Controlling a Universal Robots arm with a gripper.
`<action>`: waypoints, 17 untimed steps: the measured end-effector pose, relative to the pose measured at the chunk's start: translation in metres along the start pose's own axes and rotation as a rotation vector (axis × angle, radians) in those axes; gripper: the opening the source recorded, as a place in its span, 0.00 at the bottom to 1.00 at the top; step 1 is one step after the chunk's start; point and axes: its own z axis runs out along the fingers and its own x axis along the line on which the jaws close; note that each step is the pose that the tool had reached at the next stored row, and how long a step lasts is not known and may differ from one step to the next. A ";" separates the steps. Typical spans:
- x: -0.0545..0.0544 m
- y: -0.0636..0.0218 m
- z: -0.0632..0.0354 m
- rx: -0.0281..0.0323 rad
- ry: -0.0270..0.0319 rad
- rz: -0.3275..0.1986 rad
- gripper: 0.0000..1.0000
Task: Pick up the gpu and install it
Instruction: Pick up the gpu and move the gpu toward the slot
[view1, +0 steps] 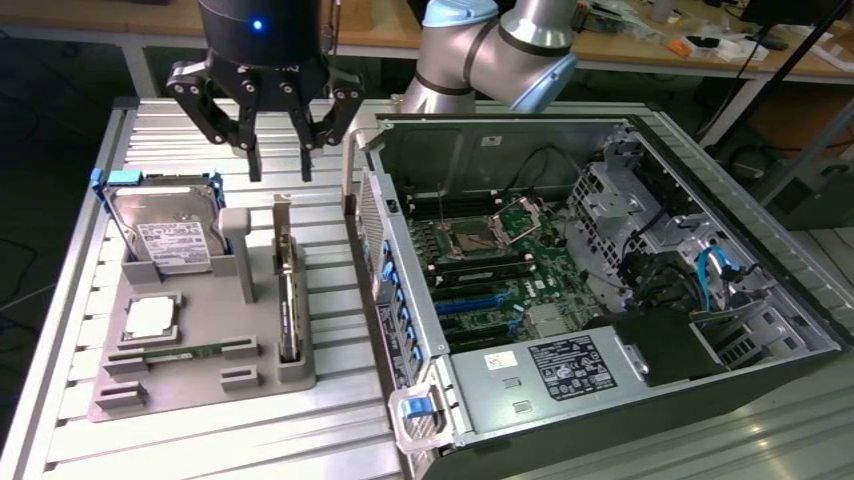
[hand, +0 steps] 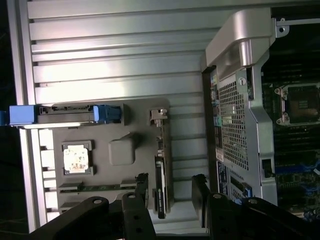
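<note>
The gpu (view1: 284, 300) is a thin dark card with a silvery metal edge, standing on its long edge in a slot of the grey holder tray (view1: 260, 375). In the wrist view the gpu (hand: 161, 182) appears edge-on, and one end of it lies between my two fingertips. My gripper (view1: 280, 165) hangs open above the tray's far end, over the card and apart from it, with nothing held. In the wrist view my gripper (hand: 171, 192) straddles the card's line. The open computer case (view1: 574, 280) lies to the exterior view's right, its motherboard slots exposed.
On the same tray stand a silver hard drive (view1: 167, 235) in a blue frame, a square processor chip (view1: 150, 318) and a narrow green memory stick (view1: 180, 352). The case's side wall (hand: 240, 125) rises close beside the tray. The ribbed metal table (view1: 200, 440) has a near edge.
</note>
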 end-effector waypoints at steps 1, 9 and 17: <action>0.000 -0.0015 0.0000 -0.0001 0.0000 0.000 0.48; -0.002 -0.0226 -0.0010 0.0000 0.0001 0.000 0.48; -0.003 -0.0379 -0.0016 0.0000 0.0001 0.000 0.48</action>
